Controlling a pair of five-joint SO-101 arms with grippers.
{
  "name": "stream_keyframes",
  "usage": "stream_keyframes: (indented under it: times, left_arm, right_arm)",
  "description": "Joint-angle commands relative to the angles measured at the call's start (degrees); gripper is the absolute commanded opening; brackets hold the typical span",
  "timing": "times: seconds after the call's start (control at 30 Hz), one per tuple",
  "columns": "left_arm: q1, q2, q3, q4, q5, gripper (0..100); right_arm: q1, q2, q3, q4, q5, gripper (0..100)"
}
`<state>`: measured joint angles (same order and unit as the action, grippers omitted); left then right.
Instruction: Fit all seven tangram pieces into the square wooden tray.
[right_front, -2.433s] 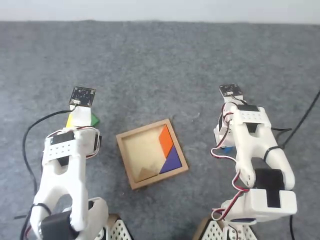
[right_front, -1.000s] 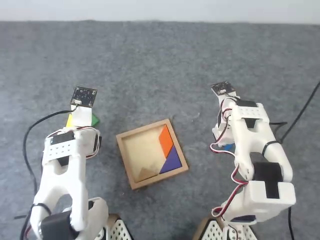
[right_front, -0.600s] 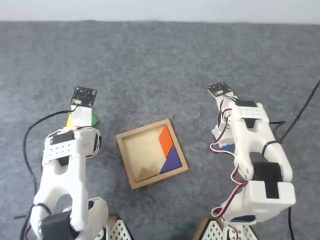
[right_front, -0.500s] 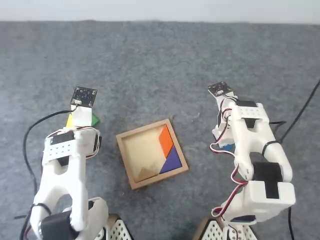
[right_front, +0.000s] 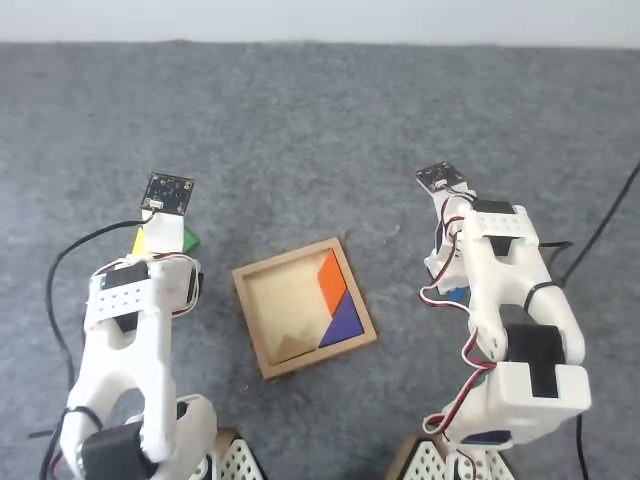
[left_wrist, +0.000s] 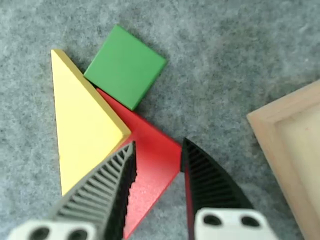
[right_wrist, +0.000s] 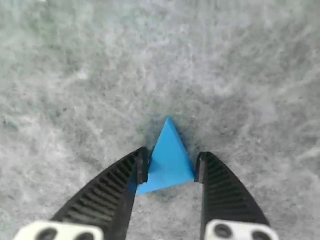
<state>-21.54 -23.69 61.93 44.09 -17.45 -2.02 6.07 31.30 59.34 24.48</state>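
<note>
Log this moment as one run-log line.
left gripper: jaws open over red triangle | right gripper: jaws open around blue triangle | tray: holds orange piece, purple piece, tan piece

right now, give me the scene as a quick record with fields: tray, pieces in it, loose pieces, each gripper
tray: square wooden tray, lying on the grey table between the two arms
in tray: orange piece and purple triangle, touching, along one side; small tan triangle
loose by left arm: green square, yellow triangle, red triangle, clustered beside the tray
loose by right arm: blue triangle, alone
left gripper: open, astride a corner of the red triangle
right gripper: open around the blue triangle, which lies on the table
</note>
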Motion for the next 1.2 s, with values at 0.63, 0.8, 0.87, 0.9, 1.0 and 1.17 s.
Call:
stream_keyframes:
  times: [0.63,0.8,0.87,0.9,1.0,1.17]
  left_arm:
    - [-0.44,-2.37,-0.13,0.18,-0.79,15]
    - [-0.44,-2.37,-0.13,0.18,-0.88,15]
    - [-0.53,-2.37,-0.13,0.18,-0.88,15]
    - [-0.53,-2.37,-0.13,0.26,-0.97,15]
    - [-2.29,-2.37,-0.13,0.26,-2.02,15]
    - [-10.29,-2.37,-0.4,2.37,-3.69,15]
  right_arm:
    - [-2.51,-0.84,-19.34,18.07,6.51,11.8]
    - [-7.78,-0.84,-29.27,27.12,15.65,11.8]
    - [-11.12,-0.84,-32.44,29.32,19.52,11.8]
    - [-13.05,-0.84,-33.58,30.11,21.54,11.8]
    - [-19.38,-0.84,-34.81,30.99,27.6,11.8]
    - [-29.23,-0.22,-34.64,30.37,35.87,11.8]
